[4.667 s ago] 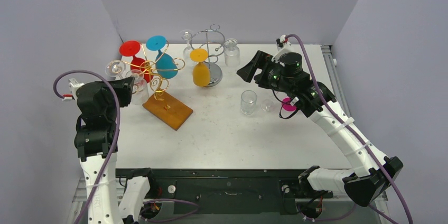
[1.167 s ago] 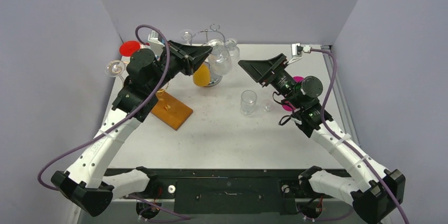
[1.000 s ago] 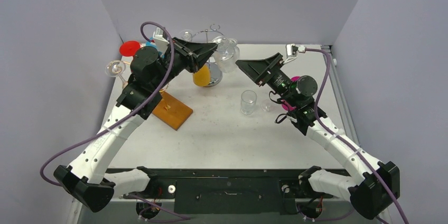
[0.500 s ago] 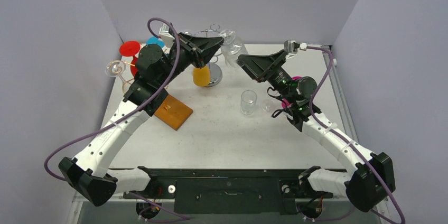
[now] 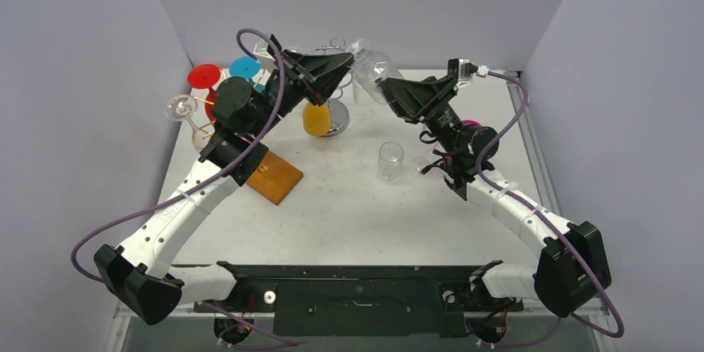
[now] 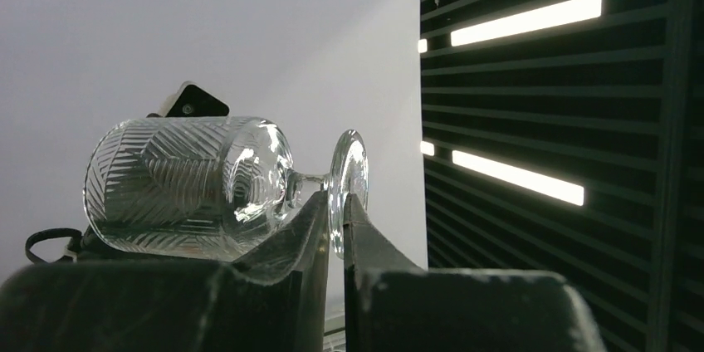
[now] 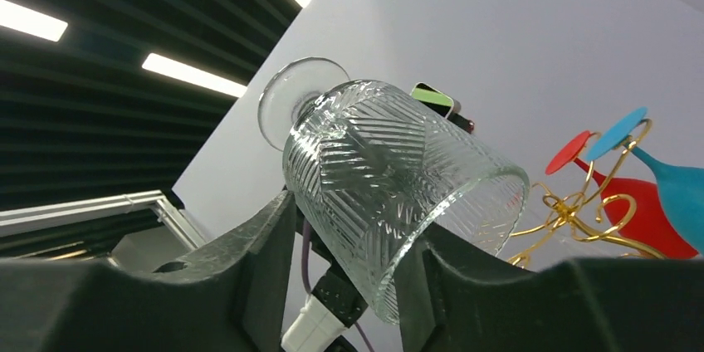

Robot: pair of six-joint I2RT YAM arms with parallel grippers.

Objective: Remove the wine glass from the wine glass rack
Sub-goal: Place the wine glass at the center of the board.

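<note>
Wine glass (image 6: 191, 186): left claw (image 6: 334, 204) pinches foot.

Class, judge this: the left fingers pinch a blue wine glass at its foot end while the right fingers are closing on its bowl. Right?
One thing is wrong: the wine glass is clear with a cut pattern, not blue, as the right wrist view shows. The left fingers do pinch its foot end and the right fingers are closing on its bowl.
</note>
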